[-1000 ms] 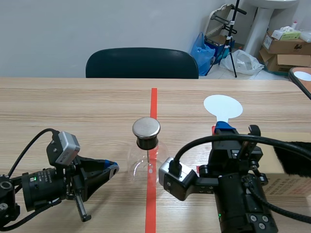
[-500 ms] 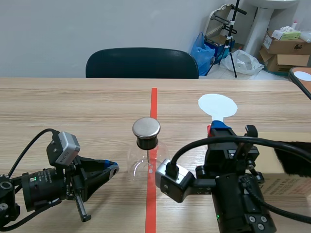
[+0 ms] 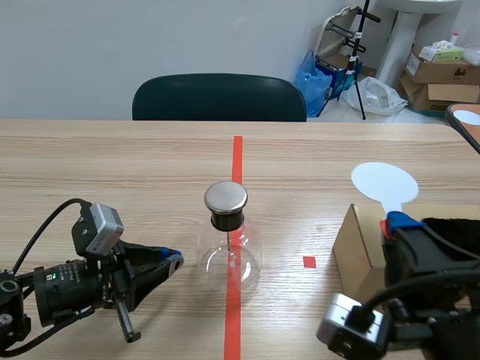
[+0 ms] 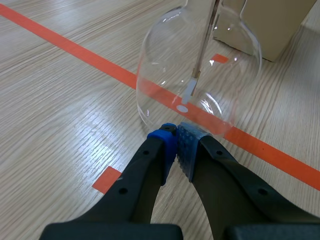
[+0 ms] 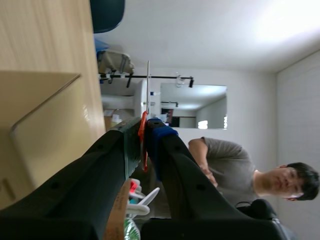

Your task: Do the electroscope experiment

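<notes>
Since a second ago my right arm has pulled away from the electroscope [image 3: 229,247]. It stood just right of the glass then. Now it sits low at the near right corner of the surface [image 3: 112,172]. The white disc paddle [image 3: 385,182] went with it, and now stands well apart from the electroscope's metal cap [image 3: 226,196], off toward the right edge. With the arm gone, a cardboard box [image 3: 354,247] shows near that edge. A small tape square [image 3: 309,261] also shows between the box and the glass. My left arm and the electroscope have not shifted.

My right fingers [image 3: 397,222] are clamped on the paddle's thin red handle [image 5: 143,135]. From my right wrist I see the disc edge-on, rising past the fingertips, with the box beside them.

My left fingers [image 4: 177,144] are closed with nothing between them and the two pads are pressed together. They lie low over the surface toward the near left, pointing at the electroscope. From my left wrist, the round glass body stands just ahead of the fingertips, close to them. The pads do not touch the glass. A thin rod [image 4: 204,45] hangs inside it.

The electroscope stands upright on the orange-red tape line [image 3: 237,161], midway between the left and right edges and nearer the near edge than the far one.
</notes>
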You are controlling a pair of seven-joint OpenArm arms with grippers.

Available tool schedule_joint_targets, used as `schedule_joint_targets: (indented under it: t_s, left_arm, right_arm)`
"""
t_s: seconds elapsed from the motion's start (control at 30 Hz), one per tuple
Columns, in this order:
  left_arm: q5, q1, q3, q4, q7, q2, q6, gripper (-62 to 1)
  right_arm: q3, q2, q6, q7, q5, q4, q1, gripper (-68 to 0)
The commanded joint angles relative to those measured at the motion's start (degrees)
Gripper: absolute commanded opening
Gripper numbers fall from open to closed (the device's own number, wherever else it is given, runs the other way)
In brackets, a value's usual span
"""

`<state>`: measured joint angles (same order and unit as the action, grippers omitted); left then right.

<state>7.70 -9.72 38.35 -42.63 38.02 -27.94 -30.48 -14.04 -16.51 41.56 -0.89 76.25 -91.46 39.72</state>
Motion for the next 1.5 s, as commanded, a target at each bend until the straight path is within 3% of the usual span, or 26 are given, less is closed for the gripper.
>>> schedule_joint_targets:
  t_s: [0.0, 0.2, 0.4, 0.6, 0.77, 0.97, 1.07, 1.17, 1.27, 1.37, 1.47]
  left_arm:
    - [0.5, -0.7, -0.3, -1.2, 1.0, 0.1, -0.3, -58.1]
    - [1.0, 0.3, -0.5, -2.4, 1.7, -2.4, -0.5, -58.2]
    - [2.1, 7.2, -2.1, -11.5, 8.6, -10.0, -1.0, -58.2]
    - [1.8, 19.9, -9.5, -23.8, 16.3, -19.7, -5.4, -58.2]
    - [-0.1, 31.9, -18.1, -34.2, 19.1, -24.7, -5.6, -58.2]
    - [-7.1, 46.2, -29.9, -46.8, 19.2, -24.6, -5.7, -58.2]
    - [-7.1, 50.8, -34.1, -51.4, 17.7, -23.2, -5.7, -58.2]
    - [-7.1, 52.1, -36.2, -55.0, 11.1, -21.1, -5.1, -57.4]
    - [-6.8, 52.9, -36.6, -57.3, 5.5, -20.2, -5.1, -44.4]
    - [-6.1, 52.9, -36.6, -57.5, 5.5, -19.1, -4.9, -23.2]
    - [-3.4, 52.9, -36.6, -57.5, 5.5, -18.6, -4.6, -3.8]
  right_arm:
    - [1.6, 0.0, 3.3, 1.5, -1.4, -0.6, 0.4, -66.5]
    - [8.5, 0.0, 3.3, 8.7, -7.5, -0.6, 4.0, -66.4]
    - [16.0, 1.6, 3.3, 18.3, -15.0, -0.6, 5.8, -66.4]
    - [23.5, 6.4, 3.3, 28.5, -18.8, -0.6, 5.9, -66.4]
    - [27.2, 8.8, 3.3, 36.3, -22.6, 1.6, 5.6, -66.4]
    - [29.9, 9.9, 3.3, 39.2, -22.9, 7.5, 2.3, -66.4]
    - [30.8, 9.9, 3.3, 39.2, -22.4, 10.1, 0.2, -66.4]
    - [31.7, 9.9, 3.3, 39.2, -20.9, 12.4, -1.6, -66.4]
    - [32.0, 9.9, 3.3, 38.6, -18.8, 14.8, -2.7, -66.4]
    - [32.1, 9.9, 3.3, 38.1, -17.2, 17.4, -4.1, -66.4]
    - [32.1, 9.9, 3.3, 37.7, -15.8, 19.6, -5.0, -66.4]
